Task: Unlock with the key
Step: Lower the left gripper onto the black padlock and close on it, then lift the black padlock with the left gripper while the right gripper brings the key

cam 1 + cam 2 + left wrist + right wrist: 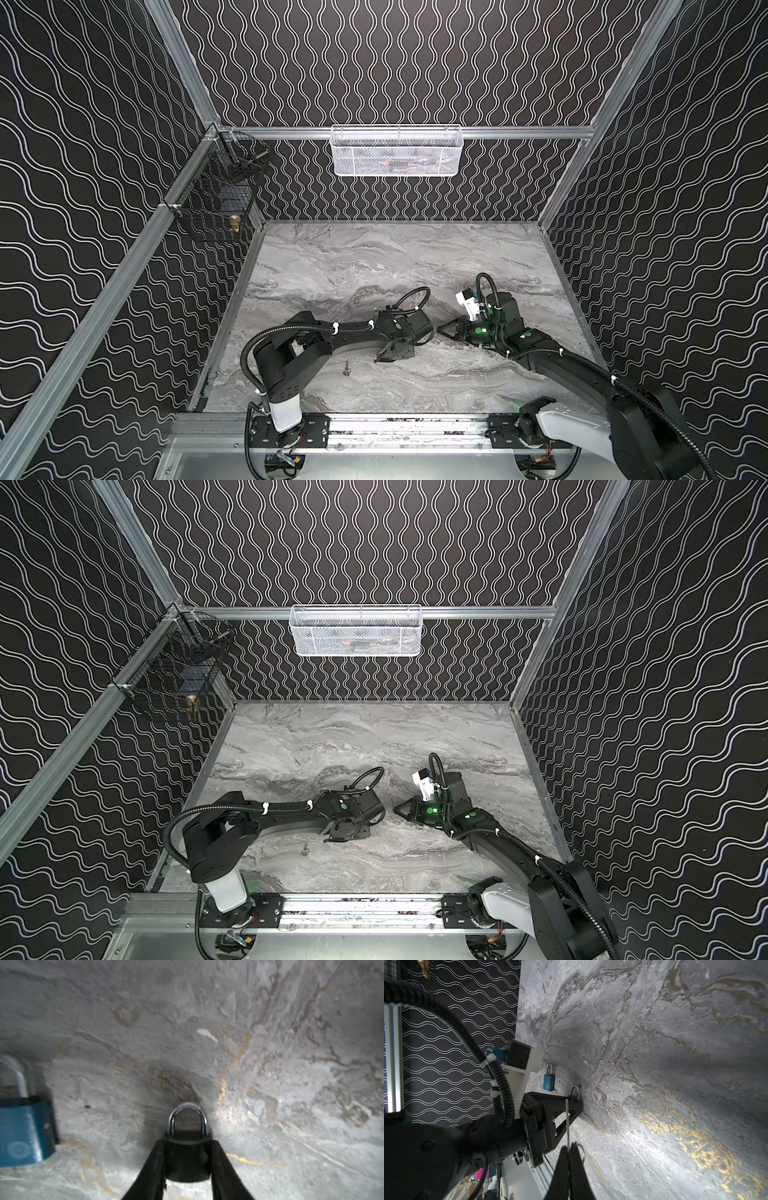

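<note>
Right gripper [569,1148] pinched shut on key [567,1124], blade tip near black padlock [187,1159] clamped between left gripper [187,1142] fingers, open marble table [374,257] beyond; blue padlock [22,1130] off to one side, keyhole hidden.

so the black padlock [187,1159] is a small squarish-bodied one with a shiny silver shackle, closed. It's squeezed between the fingers of my left claw [187,1142], shackle poking out front. The key [567,1124] is a thin silver blade pinched in my right claw [569,1148], its tip up by the lock. Can't tell if it's in.
</note>
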{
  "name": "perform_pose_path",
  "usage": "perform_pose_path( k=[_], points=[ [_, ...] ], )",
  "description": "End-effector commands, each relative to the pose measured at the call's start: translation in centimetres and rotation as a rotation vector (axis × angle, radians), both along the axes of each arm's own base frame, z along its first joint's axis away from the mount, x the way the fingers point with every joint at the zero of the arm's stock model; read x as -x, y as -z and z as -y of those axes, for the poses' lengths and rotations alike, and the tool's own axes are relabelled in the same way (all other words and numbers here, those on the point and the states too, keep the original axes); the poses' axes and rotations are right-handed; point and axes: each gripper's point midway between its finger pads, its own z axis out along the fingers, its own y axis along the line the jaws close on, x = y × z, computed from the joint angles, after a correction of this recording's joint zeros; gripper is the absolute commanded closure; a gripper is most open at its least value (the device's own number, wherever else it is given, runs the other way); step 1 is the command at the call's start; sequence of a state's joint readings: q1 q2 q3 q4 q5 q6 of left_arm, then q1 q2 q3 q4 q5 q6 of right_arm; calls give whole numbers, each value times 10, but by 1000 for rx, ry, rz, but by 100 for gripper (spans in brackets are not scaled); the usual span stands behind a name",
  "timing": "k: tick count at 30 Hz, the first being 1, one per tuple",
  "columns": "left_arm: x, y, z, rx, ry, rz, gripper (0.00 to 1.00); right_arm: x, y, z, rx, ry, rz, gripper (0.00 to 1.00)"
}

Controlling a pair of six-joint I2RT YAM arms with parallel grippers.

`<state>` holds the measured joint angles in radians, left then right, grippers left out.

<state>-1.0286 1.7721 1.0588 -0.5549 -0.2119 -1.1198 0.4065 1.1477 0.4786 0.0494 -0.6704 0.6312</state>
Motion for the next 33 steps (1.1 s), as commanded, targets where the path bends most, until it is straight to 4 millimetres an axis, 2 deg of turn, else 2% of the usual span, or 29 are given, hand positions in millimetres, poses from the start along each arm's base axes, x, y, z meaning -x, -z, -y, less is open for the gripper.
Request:
perform_pose_path(
  k=[1, 11, 15, 20, 26, 33],
  points=[
    [-2, -10, 1, 22, -3, 21, 70, -5, -6, -1, 14, -9, 36, 100],
    [-24, -52, -8, 147, -115, 145, 76, 0, -6, -7, 6, -1, 30, 100],
    [-36, -73, -6, 238, -150, 195, 78, 14, -3, -25, 18, -26, 62, 100],
    [-45, -92, -7, 296, -174, 226, 81, 32, -7, -62, 1, -110, 97, 100],
    [-47, -104, -8, 309, -189, 237, 83, 41, -13, -89, -70, -105, 116, 100],
    [-47, -108, -12, 340, -246, 243, 84, 41, -15, -95, -111, -45, 129, 100]
  ],
)
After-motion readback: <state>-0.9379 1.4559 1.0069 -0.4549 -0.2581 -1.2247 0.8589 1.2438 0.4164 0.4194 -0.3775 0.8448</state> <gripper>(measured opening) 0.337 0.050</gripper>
